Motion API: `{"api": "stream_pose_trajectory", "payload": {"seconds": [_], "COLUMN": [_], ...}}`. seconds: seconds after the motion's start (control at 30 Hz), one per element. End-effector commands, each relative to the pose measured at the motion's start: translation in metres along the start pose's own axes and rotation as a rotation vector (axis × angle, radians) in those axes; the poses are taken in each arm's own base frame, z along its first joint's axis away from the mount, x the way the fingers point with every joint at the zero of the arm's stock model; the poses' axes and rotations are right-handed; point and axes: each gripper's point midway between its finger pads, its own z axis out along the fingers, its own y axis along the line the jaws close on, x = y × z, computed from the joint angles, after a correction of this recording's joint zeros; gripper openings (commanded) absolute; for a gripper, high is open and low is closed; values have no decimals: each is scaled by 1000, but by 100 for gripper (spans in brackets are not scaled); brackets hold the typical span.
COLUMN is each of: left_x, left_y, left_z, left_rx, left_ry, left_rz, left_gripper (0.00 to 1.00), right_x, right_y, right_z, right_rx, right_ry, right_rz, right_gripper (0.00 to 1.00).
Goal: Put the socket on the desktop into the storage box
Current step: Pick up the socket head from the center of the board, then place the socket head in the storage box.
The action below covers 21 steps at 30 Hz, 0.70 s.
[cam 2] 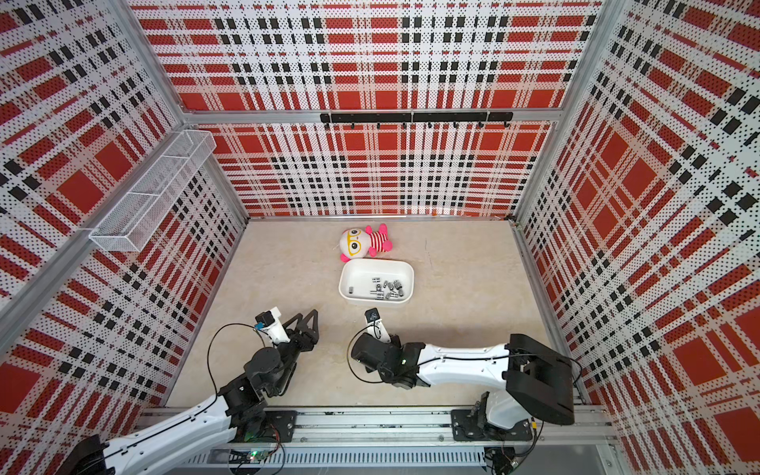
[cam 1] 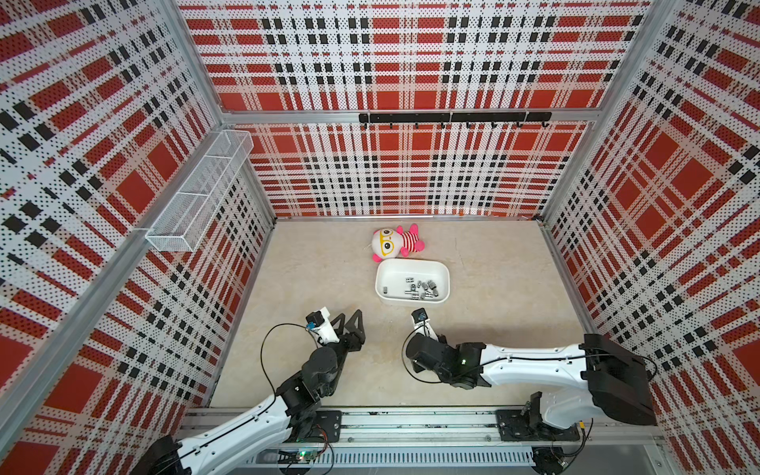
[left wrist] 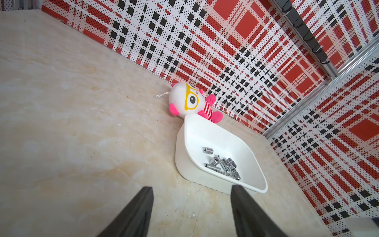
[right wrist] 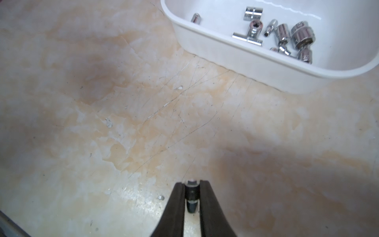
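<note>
My right end effector (right wrist: 191,183) pinches a small dark cylindrical socket (right wrist: 191,197) over the veined beige tabletop (right wrist: 102,102), near the smooth, round-cornered white storage box (right wrist: 225,55) of shiny chrome sockets (right wrist: 303,38). My left end effector (left wrist: 191,187) gapes, holding nothing.

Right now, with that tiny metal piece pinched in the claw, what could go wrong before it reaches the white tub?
1. The right gripper pinches the small, smooth socket only near its fingertips; it might slip out on lifting.
2. The storage box has a raised wall; a low carry could bump and shove it.
3. Dropped from high, the socket could bounce off the sockets already inside.
</note>
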Motion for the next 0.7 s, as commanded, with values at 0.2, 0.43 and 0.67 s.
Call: {"api": "stream_pose_trajectory", "payload": {"seconds": [0.2,0.43,0.67], "left_x": [-7,-5,-5], "left_y": [-6,-7,-7], "left_z": [3,3,4], "left_rx": [4,8,9], "left_ry": [-6,4,5], "left_rz": [-11,-11,-17], "left_gripper": [65,65,65], "right_x": [-99,-128,-125], "right_y": [-39,-93,-116], "right_z": [-12,52,108], "right_rx": [7,84,98], "right_ry": [-100,-37,62], "right_rz": [57,125,155], "right_gripper": [16,17,21]}}
